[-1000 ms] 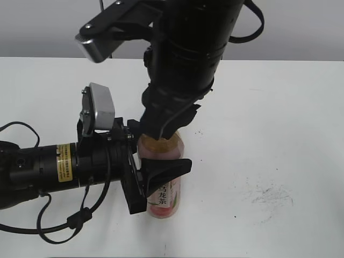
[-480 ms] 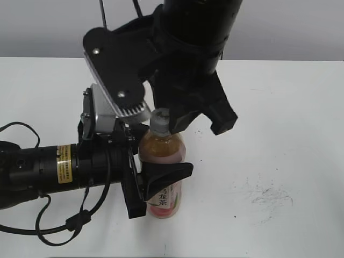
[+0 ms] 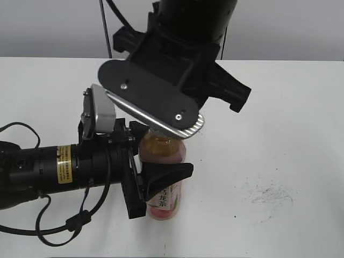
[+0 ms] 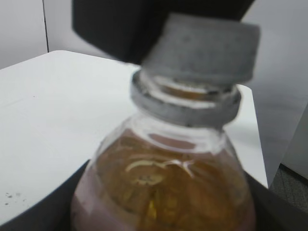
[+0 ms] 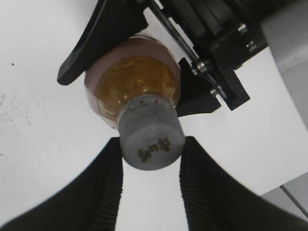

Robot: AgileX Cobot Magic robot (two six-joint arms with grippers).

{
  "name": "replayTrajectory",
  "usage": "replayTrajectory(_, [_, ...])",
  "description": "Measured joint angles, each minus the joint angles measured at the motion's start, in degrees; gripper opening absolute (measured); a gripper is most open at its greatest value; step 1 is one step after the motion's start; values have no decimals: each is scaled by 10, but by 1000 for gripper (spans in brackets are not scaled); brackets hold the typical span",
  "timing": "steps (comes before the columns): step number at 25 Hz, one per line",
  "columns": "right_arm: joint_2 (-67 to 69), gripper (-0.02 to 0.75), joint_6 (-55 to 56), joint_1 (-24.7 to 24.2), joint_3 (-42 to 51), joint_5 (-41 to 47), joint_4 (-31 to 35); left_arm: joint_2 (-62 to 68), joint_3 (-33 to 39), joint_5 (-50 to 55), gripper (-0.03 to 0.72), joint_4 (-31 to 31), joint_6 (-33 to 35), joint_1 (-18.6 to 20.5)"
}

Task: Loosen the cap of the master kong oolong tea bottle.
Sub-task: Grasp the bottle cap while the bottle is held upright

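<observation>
The right gripper (image 5: pixel 150 159) has its two ribbed fingers (image 5: pixel 108 183) pinching the cap (image 5: pixel 151 139) from both sides, while the left gripper (image 3: pixel 161 174) clamps the master kong oolong tea bottle (image 3: pixel 164 199) upright on the table (image 3: pixel 279 134). I judge the unscrewing is in hand; next the wrist must turn while the body is kept from spinning.

The master kong oolong tea bottle (image 3: pixel 164 177) is clear glossy plastic under a matt grey plastic cap (image 5: pixel 151 137), gripped by ribbed matt black jaws, on a smooth white counter (image 3: pixel 279 140) with dark scuffs.
</observation>
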Motion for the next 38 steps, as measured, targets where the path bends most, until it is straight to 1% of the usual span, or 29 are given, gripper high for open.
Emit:
replayTrajectory(1, [0,283,24,0,0,4,-1,0,0,0,445,1,0,0])
replayTrajectory(3, [0,332,90,0,-2,6,-2,0,0,0,445,-2,-4,0])
replayTrajectory(6, [-2,433,188,0,-6,7,-2,0,0,1,445,-4,-7,0])
replayTrajectory(9, [-2,482,322,0,-6,7,-2,0,0,1,445,-4,-8,0])
replayTrajectory(13, [-2,503,538,0,-6,8,-1,0,0,1,445,-4,-9,0])
replayTrajectory(16, [-2,503,702,0,-6,8,7,0,0,1,445,-4,-9,0])
replayTrajectory(19, [-2,503,798,0,-6,8,20,0,0,1,445,-4,-9,0])
replayTrajectory(22, [-2,503,827,0,-6,8,54,0,0,1,445,-4,-9,0])
replayTrajectory(25, [-2,503,842,0,-6,8,62,0,0,1,445,-4,-9,0])
replayTrajectory(27, [-1,503,853,0,-6,9,61,0,0,1,445,-4,-9,0])
replayTrajectory(32, [0,503,869,0,-6,9,32,0,0,1,445,-4,-9,0])
replayTrajectory(38, [1,500,872,0,-6,9,27,0,0,1,445,-5,-9,0])
